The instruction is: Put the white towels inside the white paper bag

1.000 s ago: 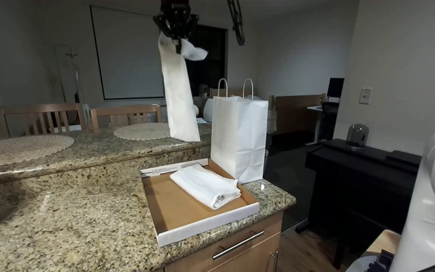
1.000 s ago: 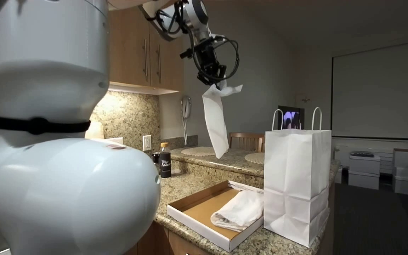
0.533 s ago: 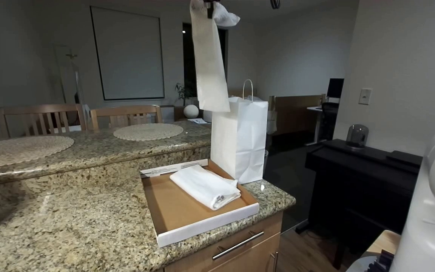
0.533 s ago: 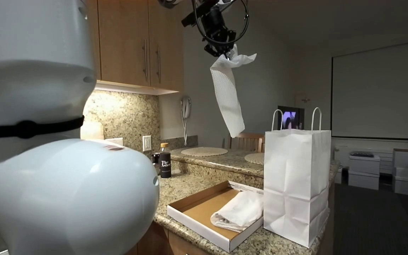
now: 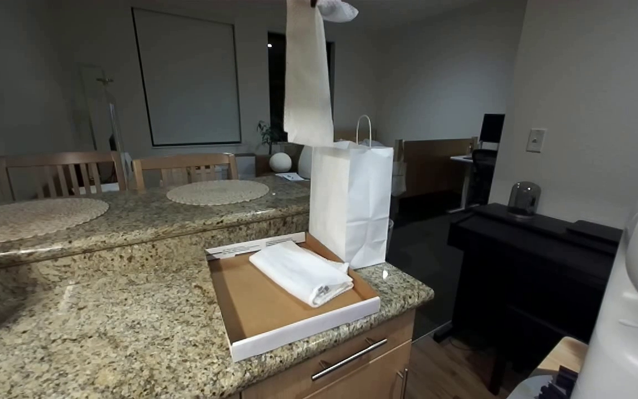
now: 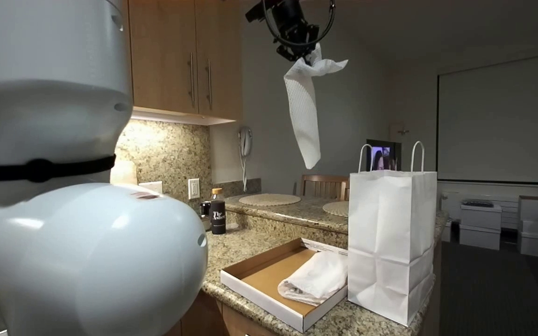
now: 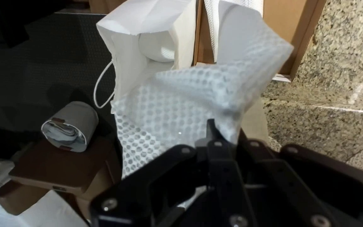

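High above the counter (image 5: 103, 332), off to one side of the white paper bag (image 6: 381, 233), the gripper (image 6: 303, 58) is clenched, pinching one white towel (image 6: 304, 107) near its end; long tail hangs down, short flap sticks out sideways. Bag stands upright near the counter's end edge, right beside the shallow tray (image 5: 247, 299), whose front rim runs just inside the counter's front edge. Folded towel (image 5: 299, 271) lies along the tray's bag-side rim; single piece or several, can't tell. Wrist view shows a pale rounded shape (image 7: 156, 47) inside the bag, maybe a towel already in there.

Handling, judged: very light, soft, limp. Dimpled surface should grip well, not slippery. Hard to damage in a pinch; might crease, or tear if it snags. Flap holds out by itself, so a little body, but not enough to push with. Lead the tail in from above: its lower end looks about level with the bag's rim in both exterior views, not over the mouth yet, so more height likely needed. Bag handles (image 6: 418, 143) could catch it. Present hold near the end suits a tail-first drop. For the folded one, best pinch is a loose corner or the fold end facing the counter's front edge, taking all layers; a flat mid-face grab would likely slide off or lift only the top ply.
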